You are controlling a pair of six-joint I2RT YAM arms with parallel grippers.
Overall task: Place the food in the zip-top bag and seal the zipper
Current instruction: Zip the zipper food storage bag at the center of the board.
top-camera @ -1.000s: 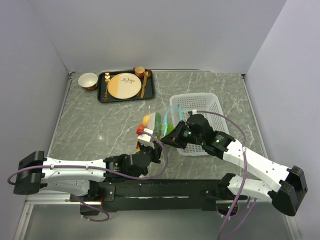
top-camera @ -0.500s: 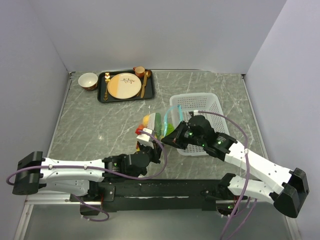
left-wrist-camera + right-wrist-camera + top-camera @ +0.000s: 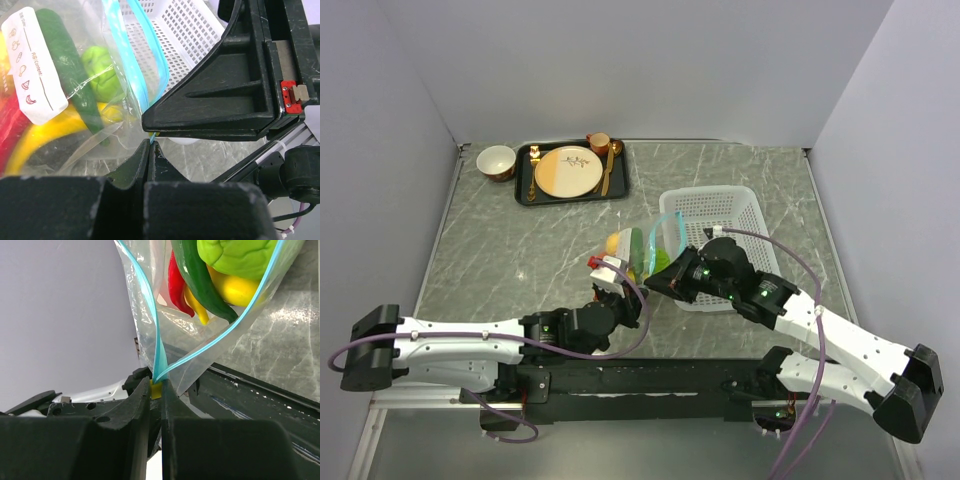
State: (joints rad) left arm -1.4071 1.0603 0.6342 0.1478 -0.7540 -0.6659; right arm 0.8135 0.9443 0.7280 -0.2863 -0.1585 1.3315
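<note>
The clear zip-top bag [image 3: 638, 250] is held up between my two grippers, beside the basket. Inside it show a green pepper [image 3: 62, 62], a lime-green ball [image 3: 102, 75], a yellow banana [image 3: 47, 132] and a red chilli [image 3: 175, 285]. The teal-blue zipper [image 3: 150, 315] stands open in a loop. My left gripper [image 3: 151, 142] is shut on the bag's bottom corner at the strip's end. My right gripper [image 3: 156, 388] is shut on a small yellow slider at that same end. The two grippers, left [image 3: 628, 290] and right [image 3: 653, 282], almost touch.
A white perforated basket [image 3: 720, 195] stands just right of the bag, under my right arm. A black tray [image 3: 525, 190] at the back left holds a beige-and-orange plate [image 3: 568, 171], cutlery and a cup [image 3: 599, 143]. A bowl [image 3: 497, 161] sits beside it. Walls enclose three sides.
My right gripper has shifted a little right and toward the near edge. The bag and left gripper have barely moved.
</note>
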